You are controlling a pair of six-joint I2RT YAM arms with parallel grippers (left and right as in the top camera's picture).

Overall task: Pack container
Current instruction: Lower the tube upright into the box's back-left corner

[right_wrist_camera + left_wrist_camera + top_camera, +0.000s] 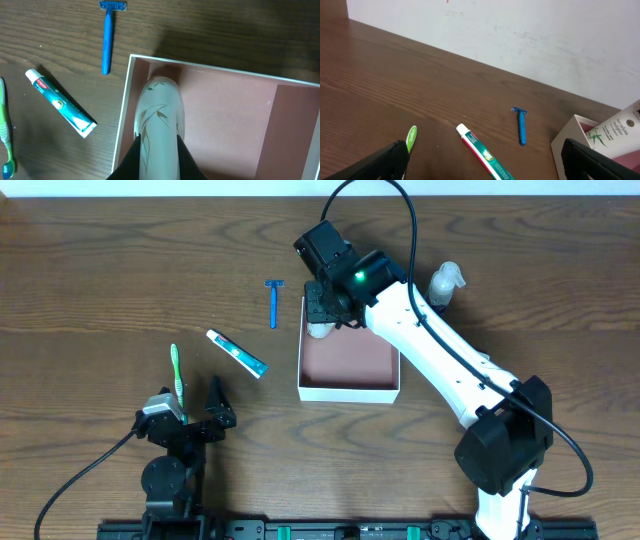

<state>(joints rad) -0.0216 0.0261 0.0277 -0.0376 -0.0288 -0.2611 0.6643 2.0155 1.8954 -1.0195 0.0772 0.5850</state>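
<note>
The dark brown wooden tabletop is seen from above, and the container, a square shallow box with white outer walls and a pinkish-brown inside, is found near the middle of it. The right gripper is held over the container's far left corner. Its jaws are pressed onto a white plastic bottle printed with green bamboo leaves, which is pinched from both sides. The bottle is tilted, and its lower end is seen inside the container, close to the left wall. Whether it touches the floor of the box cannot be told.

On the tabletop left of the container, three things are laid out, all apart from one another. A blue plastic razor is placed towards the far edge, its head pointing away. A white and green toothpaste tube is laid at a slant nearer the middle. A green toothbrush is set closer to the near edge, just beside the left gripper. That gripper's jaws are spread wide, and nothing is held between them.

A clear spray bottle is seen right of the container towards the far edge, partly hidden by the white right arm.
</note>
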